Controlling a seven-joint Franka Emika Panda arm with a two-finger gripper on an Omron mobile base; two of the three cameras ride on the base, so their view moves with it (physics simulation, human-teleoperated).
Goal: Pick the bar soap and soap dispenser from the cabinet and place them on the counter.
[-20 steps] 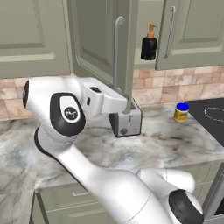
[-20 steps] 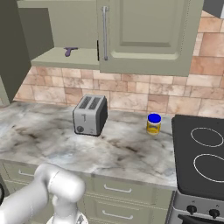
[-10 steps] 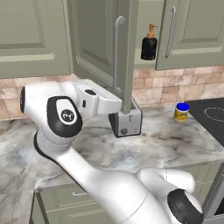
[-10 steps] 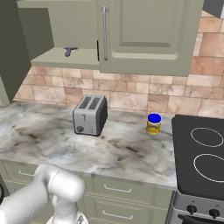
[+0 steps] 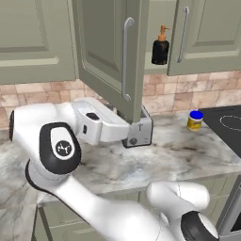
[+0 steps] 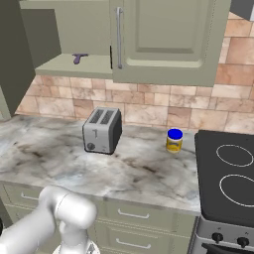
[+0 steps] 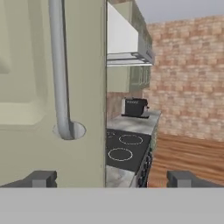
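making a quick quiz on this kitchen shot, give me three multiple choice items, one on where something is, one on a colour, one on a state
1. Where is the soap dispenser?
A. on the cabinet shelf
B. on the counter
C. on the stove

2. What colour is the jar lid?
A. red
B. blue
C. green

3. How is the gripper?
A. shut on the jar
B. shut on nothing
C. open

Answers: 1 A, the left base view shows it between the doors, on the shelf. 2 B, the yellow jar has a blue cap. 3 C, the hand view shows the fingertips wide apart, nothing between.
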